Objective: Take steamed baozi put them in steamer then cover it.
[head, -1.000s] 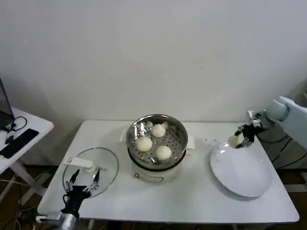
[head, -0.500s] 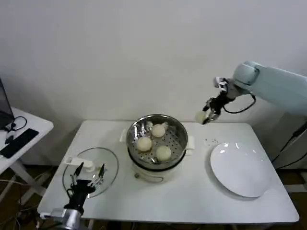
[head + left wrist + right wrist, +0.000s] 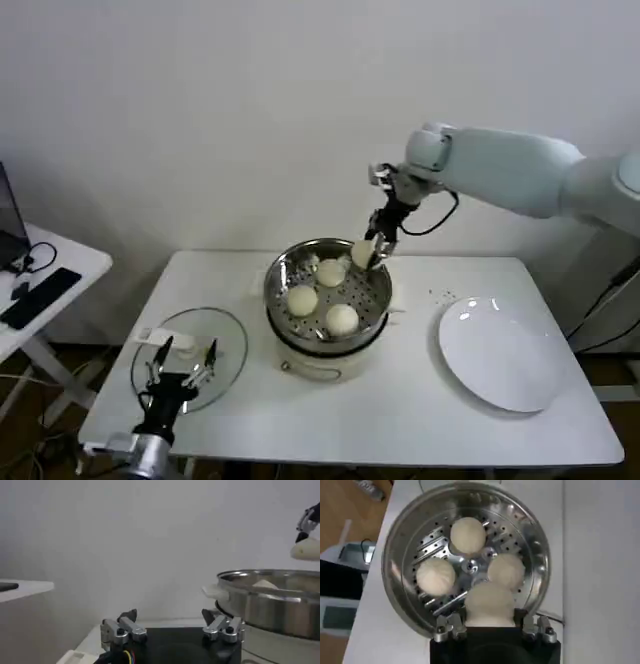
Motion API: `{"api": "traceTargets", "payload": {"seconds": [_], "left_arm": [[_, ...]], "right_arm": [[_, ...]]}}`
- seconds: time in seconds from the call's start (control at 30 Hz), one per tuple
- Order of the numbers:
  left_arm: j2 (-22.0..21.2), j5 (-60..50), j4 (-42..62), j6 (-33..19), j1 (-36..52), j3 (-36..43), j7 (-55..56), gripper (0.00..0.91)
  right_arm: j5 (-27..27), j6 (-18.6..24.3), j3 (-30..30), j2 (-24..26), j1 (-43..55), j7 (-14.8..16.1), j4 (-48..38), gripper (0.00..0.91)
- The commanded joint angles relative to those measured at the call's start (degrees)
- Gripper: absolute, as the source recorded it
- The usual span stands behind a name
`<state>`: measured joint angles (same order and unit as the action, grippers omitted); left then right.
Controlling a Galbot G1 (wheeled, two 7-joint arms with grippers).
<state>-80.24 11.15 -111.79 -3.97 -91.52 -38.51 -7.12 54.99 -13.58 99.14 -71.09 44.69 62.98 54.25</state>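
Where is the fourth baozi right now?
In the head view the fourth baozi is held in the right gripper, just above the far right rim of the steamer, where three others already sit.

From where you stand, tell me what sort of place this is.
Probably a lab or test room staged as a kitchen: a plain white table against a bare wall, holding a steamer, a glass cover and a plate, with a side desk carrying electronics.

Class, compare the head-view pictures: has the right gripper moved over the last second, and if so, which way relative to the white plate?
Yes. The right gripper, shut on a baozi, has left the white plate's far edge and moved toward the robot's left, over the steamer's rim.
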Motion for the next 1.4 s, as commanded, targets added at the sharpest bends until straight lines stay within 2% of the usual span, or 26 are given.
{"api": "traceTargets", "payload": {"seconds": [0.03, 0.83, 1.03, 1.13, 1.17, 1.4], "left_arm": [[-0.1, 0.0, 0.4, -0.1, 0.1, -0.1, 0.1, 0.907], [0.1, 1.0, 2.3, -0.4, 0.2, -0.6, 0.2, 0.907], [0.3, 0.8, 2.5, -0.2, 0.7, -0.6, 0.2, 0.907], [0.2, 0.8, 2.6, -0.2, 0.7, -0.5, 0.2, 0.907], [0.2, 0.8, 2.6, -0.2, 0.7, -0.5, 0.2, 0.907], [0.2, 0.8, 2.7, -0.3, 0.7, -0.6, 0.2, 0.907]], "right_arm": [[-0.7, -0.7, 2.0, -5.2, -3.4, -0.3, -0.8, 0.665], [-7.9, 1.0, 1.7, -5.5, -8.9, 0.1, -5.3, 0.675], [-7.8, 1.0, 1.1, -5.5, -8.9, 0.0, -5.5, 0.685], [-7.8, 1.0, 0.8, -5.7, -9.1, -0.2, -5.8, 0.746], [-7.8, 1.0, 0.7, -5.7, -9.2, -0.2, -5.9, 0.907], [-7.9, 1.6, 0.9, -5.7, -9.0, -0.3, -5.5, 0.907]]}}
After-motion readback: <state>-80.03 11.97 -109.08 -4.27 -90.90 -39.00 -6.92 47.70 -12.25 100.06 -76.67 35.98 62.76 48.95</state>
